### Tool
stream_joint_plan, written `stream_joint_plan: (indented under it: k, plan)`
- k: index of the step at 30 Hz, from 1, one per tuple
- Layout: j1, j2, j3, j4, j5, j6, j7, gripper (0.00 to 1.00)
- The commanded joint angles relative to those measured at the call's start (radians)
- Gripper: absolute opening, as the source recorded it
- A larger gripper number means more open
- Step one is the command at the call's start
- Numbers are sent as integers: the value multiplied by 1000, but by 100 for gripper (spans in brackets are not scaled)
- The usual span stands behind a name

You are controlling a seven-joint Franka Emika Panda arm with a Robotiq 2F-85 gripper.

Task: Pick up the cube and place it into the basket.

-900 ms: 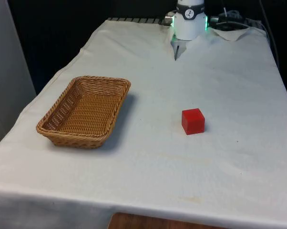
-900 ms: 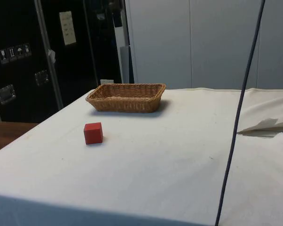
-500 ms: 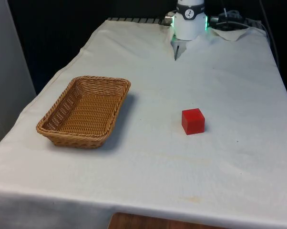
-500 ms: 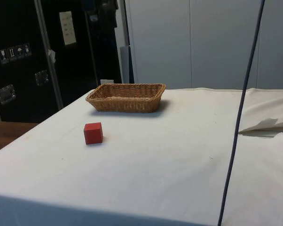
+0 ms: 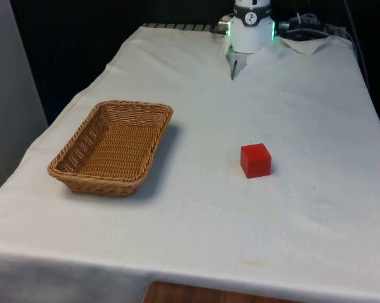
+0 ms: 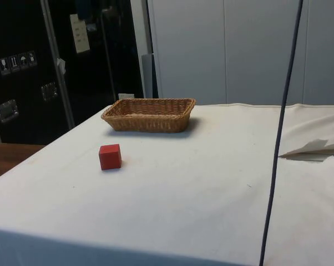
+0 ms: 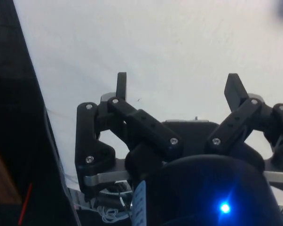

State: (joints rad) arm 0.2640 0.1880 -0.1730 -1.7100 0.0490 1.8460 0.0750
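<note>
A red cube (image 5: 255, 160) rests on the white cloth, right of centre in the front view; the side view has the cube (image 6: 110, 157) near the table's left part. A brown wicker basket (image 5: 153, 112) stands at the front view's left, holding nothing, and the basket (image 6: 149, 114) sits behind the cube in the side view. My gripper (image 7: 177, 87) is open, its two black fingers wide apart over bare white cloth, with nothing between them. It hangs well above the table, away from cube and basket.
The robot's base (image 5: 250, 30) stands at the table's far end. A dark cable (image 6: 278, 149) hangs down across the side view's right. The cloth (image 5: 316, 113) is folded near the base. Dark cabinets (image 6: 39, 61) stand beyond the table's side.
Cube and basket have stayed put. The hanging cable has swung slightly in the side view.
</note>
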Motion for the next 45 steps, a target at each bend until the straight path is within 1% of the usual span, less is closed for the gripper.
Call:
stream_joint_plan:
  k: [1,7,8,9,13,16,17,18,25,26,34,35,38,43,44,45]
  plan:
    - [1,12,1,16,-1,-12,6,100]
    - [0,59,7,74,0,-23,1,100]
    - [0,49,6,60,0,-10,2,100]
    - [0,66,8,81,1,-24,-1,100]
    - [-2,92,8,112,2,-29,-14,100]
    - [0,112,9,136,0,-30,-25,100]
    - [0,108,8,129,0,-19,-22,100]
    - [0,117,9,141,0,-30,-29,100]
    - [-1,147,13,173,0,-24,-64,100]
    - [0,142,11,167,0,-20,-59,100]
    - [-1,171,14,194,0,-18,-120,100]
    - [0,168,12,190,0,-18,-117,100]
    - [-1,178,15,198,0,-14,-146,100]
    - [-1,187,16,204,0,-9,-174,100]
    - [0,182,15,198,0,-9,-167,100]
    - [-1,190,17,206,0,-8,-180,100]
